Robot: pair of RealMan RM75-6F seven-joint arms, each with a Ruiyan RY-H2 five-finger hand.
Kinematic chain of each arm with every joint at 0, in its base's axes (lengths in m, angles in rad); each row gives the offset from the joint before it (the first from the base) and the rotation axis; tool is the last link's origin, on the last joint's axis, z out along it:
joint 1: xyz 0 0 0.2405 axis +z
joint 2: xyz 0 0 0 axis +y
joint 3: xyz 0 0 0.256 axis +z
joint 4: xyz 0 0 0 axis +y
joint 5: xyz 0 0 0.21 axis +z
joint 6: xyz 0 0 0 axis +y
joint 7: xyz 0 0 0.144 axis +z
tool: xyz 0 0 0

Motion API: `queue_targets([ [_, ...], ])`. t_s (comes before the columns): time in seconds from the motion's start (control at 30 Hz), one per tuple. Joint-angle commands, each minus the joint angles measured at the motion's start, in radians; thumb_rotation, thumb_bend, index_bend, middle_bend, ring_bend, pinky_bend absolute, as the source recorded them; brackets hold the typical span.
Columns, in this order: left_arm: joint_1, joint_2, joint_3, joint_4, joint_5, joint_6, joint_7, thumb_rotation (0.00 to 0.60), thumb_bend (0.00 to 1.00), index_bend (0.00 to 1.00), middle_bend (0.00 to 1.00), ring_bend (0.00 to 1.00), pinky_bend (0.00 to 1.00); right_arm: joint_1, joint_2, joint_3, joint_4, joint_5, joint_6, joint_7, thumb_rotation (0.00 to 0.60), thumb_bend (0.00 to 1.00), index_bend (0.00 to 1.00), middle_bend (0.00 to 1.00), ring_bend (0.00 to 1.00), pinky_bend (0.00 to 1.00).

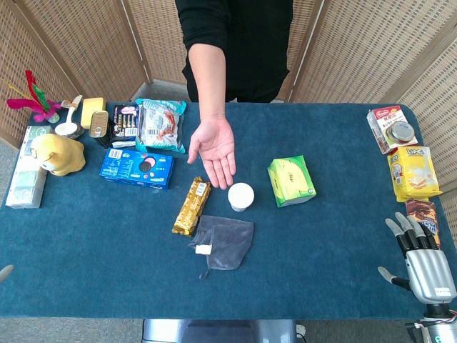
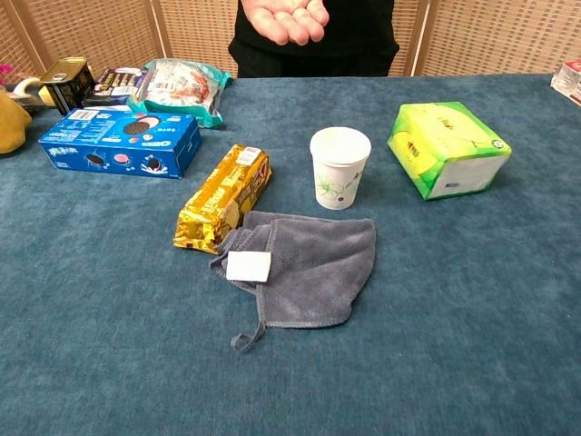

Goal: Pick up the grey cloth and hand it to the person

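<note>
The grey cloth (image 1: 225, 241) (image 2: 307, 264) lies flat on the blue table, near the front middle, with a white label and a loop at its left edge. The person's open palm (image 1: 213, 148) (image 2: 290, 20) is held out over the table behind it. My right hand (image 1: 424, 262) rests at the table's front right corner, far right of the cloth, fingers spread and holding nothing. Only a fingertip of my left hand (image 1: 6, 272) shows at the head view's left edge; the chest view shows neither hand.
A gold biscuit pack (image 1: 191, 206) touches the cloth's left side. A white paper cup (image 1: 240, 196) stands just behind it, a green tissue pack (image 1: 290, 181) further right. A blue cookie box (image 1: 137, 168) and snacks (image 1: 413, 171) line the sides.
</note>
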Motion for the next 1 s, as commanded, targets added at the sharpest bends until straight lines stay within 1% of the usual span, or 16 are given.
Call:
queue_targets([
  [0.03, 0.000, -0.001, 0.000, -0.001, 0.000, -0.001, 0.003, 0.600, 0.17, 0.00, 0.00, 0.00, 0.09, 0.002, 0.000, -0.001, 0.000, -0.002, -0.003, 0.000, 0.568, 0.00, 0.08, 0.00, 0.04, 0.09],
  [0.2, 0.002, -0.001, 0.000, -0.002, 0.002, 0.004, 0.004, 0.600, 0.17, 0.00, 0.00, 0.00, 0.09, 0.008, 0.000, -0.009, -0.004, -0.006, -0.023, -0.008, 0.569, 0.00, 0.08, 0.01, 0.04, 0.09],
  [0.33, 0.001, -0.003, 0.000, -0.003, -0.001, 0.003, 0.009, 0.600, 0.17, 0.00, 0.00, 0.00, 0.09, 0.036, -0.001, -0.022, -0.023, -0.047, -0.053, 0.001, 0.568, 0.00, 0.09, 0.02, 0.04, 0.09],
  [0.43, -0.002, -0.006, -0.001, -0.008, -0.003, -0.004, 0.021, 0.600, 0.17, 0.00, 0.00, 0.00, 0.09, 0.083, 0.012, -0.035, -0.057, -0.086, -0.116, 0.026, 0.565, 0.00, 0.10, 0.04, 0.08, 0.11],
  [0.5, -0.004, -0.009, -0.002, -0.013, -0.006, -0.008, 0.033, 0.600, 0.17, 0.00, 0.00, 0.00, 0.09, 0.129, 0.034, -0.044, -0.097, -0.105, -0.184, 0.063, 0.566, 0.00, 0.12, 0.08, 0.11, 0.16],
  [0.63, -0.006, -0.011, -0.005, -0.020, -0.014, -0.012, 0.044, 0.600, 0.17, 0.00, 0.00, 0.00, 0.09, 0.200, 0.051, -0.041, -0.145, -0.122, -0.284, 0.072, 0.568, 0.00, 0.15, 0.14, 0.15, 0.20],
  [0.73, -0.007, -0.011, -0.008, -0.022, -0.024, -0.016, 0.047, 0.600, 0.17, 0.00, 0.00, 0.00, 0.09, 0.254, 0.038, -0.041, -0.175, -0.127, -0.362, 0.085, 0.568, 0.00, 0.16, 0.16, 0.16, 0.22],
  [0.83, -0.010, -0.010, -0.009, -0.023, -0.028, -0.023, 0.047, 0.600, 0.17, 0.00, 0.00, 0.00, 0.09, 0.300, 0.012, -0.035, -0.185, -0.125, -0.426, 0.086, 0.566, 0.00, 0.18, 0.18, 0.19, 0.27],
  [1.0, -0.013, -0.009, -0.011, -0.024, -0.033, -0.029, 0.048, 0.600, 0.17, 0.00, 0.00, 0.00, 0.09, 0.359, -0.061, -0.006, -0.189, -0.092, -0.504, 0.022, 0.566, 0.00, 0.18, 0.20, 0.20, 0.28],
])
